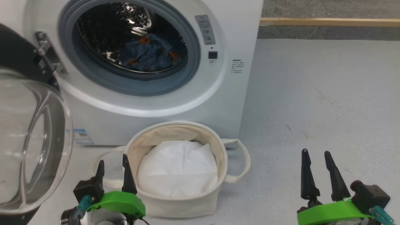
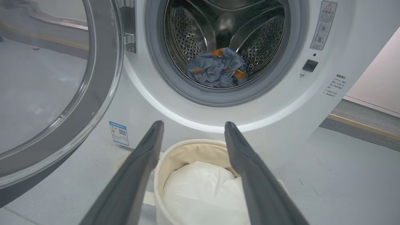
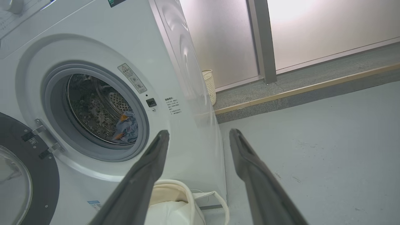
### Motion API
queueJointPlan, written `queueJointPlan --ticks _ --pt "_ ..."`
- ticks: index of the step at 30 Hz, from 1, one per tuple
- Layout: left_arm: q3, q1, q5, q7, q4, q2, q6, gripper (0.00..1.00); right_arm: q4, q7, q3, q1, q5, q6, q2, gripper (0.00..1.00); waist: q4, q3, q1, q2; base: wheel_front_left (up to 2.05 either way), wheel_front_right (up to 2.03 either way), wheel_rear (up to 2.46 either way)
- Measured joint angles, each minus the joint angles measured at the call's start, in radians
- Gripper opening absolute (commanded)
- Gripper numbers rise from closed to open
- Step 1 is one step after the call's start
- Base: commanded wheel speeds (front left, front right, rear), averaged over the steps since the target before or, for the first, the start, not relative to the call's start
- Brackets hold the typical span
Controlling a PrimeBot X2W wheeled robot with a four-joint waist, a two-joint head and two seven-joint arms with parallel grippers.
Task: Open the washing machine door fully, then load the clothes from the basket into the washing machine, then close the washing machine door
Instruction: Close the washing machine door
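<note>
Low in the head view, left gripper stood fully open with nothing between the fingers. Its tips were just beside the basket at its near-left rim; couldn't tell if they touched. Over on the other side, right gripper was also fully open and empty, above bare floor and well apart from the basket. Washing machine door was swung open to the left, leaving the drum mouth of the washing machine unobstructed. Clothes: blue denim-like garment with orange marks lay at the bottom of the drum. Basket sat on the floor just in front of the machine, holding a plain white sheet.
</note>
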Motion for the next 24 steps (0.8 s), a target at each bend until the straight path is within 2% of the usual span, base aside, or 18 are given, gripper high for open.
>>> queueJointPlan --ticks 11,14,24 --pt "0.000 0.000 0.002 0.000 0.004 0.001 0.006 1.00 0.003 0.000 0.005 -0.001 0.000 0.000 0.001 1.00 0.010 0.006 0.0000 0.0000 -2.36 1.58 0.79" --pt "-0.011 0.000 0.043 0.000 0.015 0.001 0.018 1.00 0.004 0.000 0.006 -0.001 0.001 0.000 0.001 1.00 0.014 0.008 0.0000 0.0000 -2.17 1.60 0.57" --pt "-0.009 -0.001 0.043 0.000 0.015 0.002 0.021 1.00 0.007 0.000 0.006 -0.001 0.001 0.000 0.001 1.00 0.027 0.012 0.0000 0.0000 -1.10 1.07 0.04"
